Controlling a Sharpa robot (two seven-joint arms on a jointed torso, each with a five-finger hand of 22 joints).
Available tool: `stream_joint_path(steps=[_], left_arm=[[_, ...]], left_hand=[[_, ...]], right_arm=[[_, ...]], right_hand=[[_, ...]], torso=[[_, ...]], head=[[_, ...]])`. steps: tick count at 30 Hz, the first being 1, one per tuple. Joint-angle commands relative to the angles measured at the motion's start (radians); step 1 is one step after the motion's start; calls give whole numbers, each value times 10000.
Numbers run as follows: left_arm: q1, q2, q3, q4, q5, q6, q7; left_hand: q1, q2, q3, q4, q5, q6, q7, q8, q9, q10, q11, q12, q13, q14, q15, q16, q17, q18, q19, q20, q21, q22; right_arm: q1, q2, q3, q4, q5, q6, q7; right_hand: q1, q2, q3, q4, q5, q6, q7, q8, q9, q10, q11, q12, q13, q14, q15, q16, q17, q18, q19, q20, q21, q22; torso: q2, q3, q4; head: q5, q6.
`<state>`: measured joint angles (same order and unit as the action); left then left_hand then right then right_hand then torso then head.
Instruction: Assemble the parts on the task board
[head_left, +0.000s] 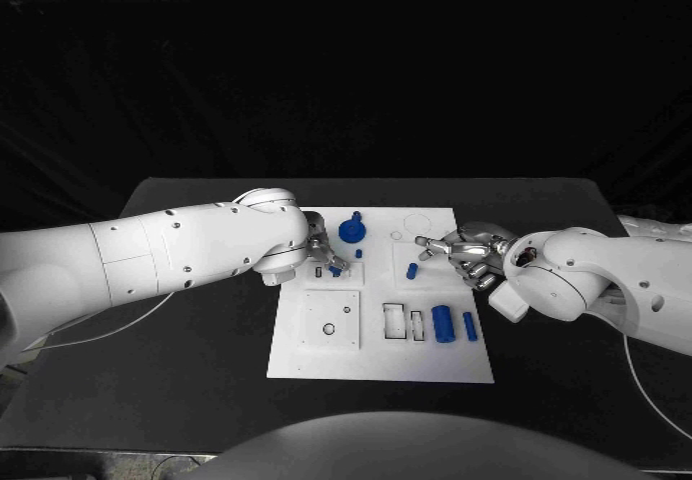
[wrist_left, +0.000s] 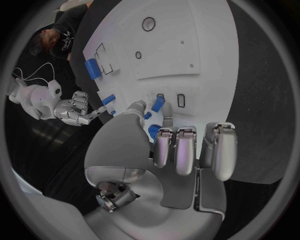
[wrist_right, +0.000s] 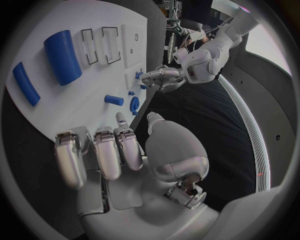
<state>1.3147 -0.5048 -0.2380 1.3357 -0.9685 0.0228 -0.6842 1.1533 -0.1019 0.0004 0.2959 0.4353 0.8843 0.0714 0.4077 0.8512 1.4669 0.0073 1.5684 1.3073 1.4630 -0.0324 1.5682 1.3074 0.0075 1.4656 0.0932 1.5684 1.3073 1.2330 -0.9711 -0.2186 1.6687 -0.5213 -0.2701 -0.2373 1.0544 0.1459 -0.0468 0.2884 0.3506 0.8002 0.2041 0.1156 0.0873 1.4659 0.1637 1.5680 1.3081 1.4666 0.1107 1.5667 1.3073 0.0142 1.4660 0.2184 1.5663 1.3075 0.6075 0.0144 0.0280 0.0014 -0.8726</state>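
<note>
Seating a small blue piece at the board's far-left slots

We see the left hand (head_left: 320, 258) over the far-left part of the white board (head_left: 381, 360), pinching a small blue piece (wrist_left: 157, 104) between thumb and fingertip, the other fingers curled beside it. The piece sits just above two small rectangular slots (wrist_left: 180, 100) in a raised panel. We judge this to be the insertion step, not yet finished.

The right hand (head_left: 464, 250) hovers at the board's right edge with fingers apart, holding nothing. A short blue pin (head_left: 411, 270) lies on the board just beside it. A round blue knob (head_left: 352, 230) stands near the left hand. A large blue cylinder (head_left: 443, 323) and a slimmer blue bar (head_left: 470, 326) lie near the front right, beside two empty rectangular outlines (head_left: 404, 321).

Next, we expect the piece must be aligned with a slot and pressed straight down on the white board (head_left: 188, 370).
</note>
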Motion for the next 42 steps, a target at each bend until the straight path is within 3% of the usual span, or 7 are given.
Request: stream_joint_path(steps=[1, 10, 19, 23, 31, 42], left_arm=[[-2, 8, 4, 25, 123, 260, -12], [-2, -11, 4, 30, 133, 292, -58], [-2, -30, 4, 44, 128, 236, -7], [-2, -34, 4, 45, 120, 173, 64], [-2, -47, 4, 68, 115, 30, 208], [-1, -115, 5, 114, 179, -192, 401]], left_hand=[[-114, 26, -102, -4, -44, 39, 8, -69, -49, 1038, 70, 24, 2635, 1078, 71, 26, 2634, -75, 1052, -6, 24, 2635], [423, 321, -2, -38, 39, 190, -64, -101, -241, 1038, 13, 24, 2635, 1078, 53, 26, 2634, -75, 1052, 13, 24, 2635], [1769, 412, 543, -119, 646, 370, -190, -62, -418, 1038, -99, 24, 2635, 1078, -33, 26, 2634, -75, 1052, -35, 24, 2635], [2473, 355, 993, -203, 1143, 429, -254, 20, -429, 1038, -161, 24, 2635, 1078, -75, 26, 2634, -75, 1052, -77, 24, 2635], [2806, 171, 1339, -132, 1249, 612, -354, 269, -310, 1038, -250, 24, 2635, 1078, -98, 26, 2634, -75, 1052, -109, 24, 2635], [2762, 104, 1446, -69, 1286, 736, -413, 418, -214, 1038, -304, 24, 2635, 1078, -103, 26, 2634, -75, 1052, -117, 24, 2635]], right_arm=[[-9, 0, -1, 6, -17, 137, 77], [-10, -1, -1, 4, -17, 144, 71], [-12, -3, -1, -3, -19, 125, 54], [-14, 4, -1, -8, -19, 118, 53], [-16, 14, -1, -15, -20, 116, 52], [-19, 8, -1, -19, -21, 121, 41]], right_hand=[[103, 13, -34, 2, 59, -80, 335, 58, 14, 1049, 60, 28, 2627, 1042, 47, 41, 2635, -142, 1048, 42, 45, 2633], [103, 13, -34, 2, 59, -80, 335, 58, 14, 1049, 60, 28, 2627, 1042, 47, 41, 2635, -142, 1048, 42, 45, 2633], [115, 19, -39, 1, 63, -83, 336, 61, 14, 1049, 61, 28, 2627, 1042, 48, 41, 2635, -142, 1048, 43, 45, 2633], [115, 19, -39, 1, 63, -83, 336, 61, 14, 1049, 61, 28, 2627, 1042, 48, 41, 2635, -142, 1048, 43, 45, 2633], [115, 19, -39, 1, 63, -83, 336, 61, 14, 1049, 61, 28, 2627, 1042, 48, 41, 2635, -142, 1048, 43, 45, 2633], [127, 29, -40, 0, 68, -84, 336, 66, 14, 1049, 61, 28, 2627, 1042, 48, 41, 2635, -142, 1048, 44, 45, 2633]], torso=[[-2, 3, 0], [2, -1, 3], [3, 2, -1], [-5, -2, -3], [0, 0, 1], [5, -3, 3]], head=[[11, 0], [23, 0], [24, 0], [33, 0], [26, 0], [-2, 0]])
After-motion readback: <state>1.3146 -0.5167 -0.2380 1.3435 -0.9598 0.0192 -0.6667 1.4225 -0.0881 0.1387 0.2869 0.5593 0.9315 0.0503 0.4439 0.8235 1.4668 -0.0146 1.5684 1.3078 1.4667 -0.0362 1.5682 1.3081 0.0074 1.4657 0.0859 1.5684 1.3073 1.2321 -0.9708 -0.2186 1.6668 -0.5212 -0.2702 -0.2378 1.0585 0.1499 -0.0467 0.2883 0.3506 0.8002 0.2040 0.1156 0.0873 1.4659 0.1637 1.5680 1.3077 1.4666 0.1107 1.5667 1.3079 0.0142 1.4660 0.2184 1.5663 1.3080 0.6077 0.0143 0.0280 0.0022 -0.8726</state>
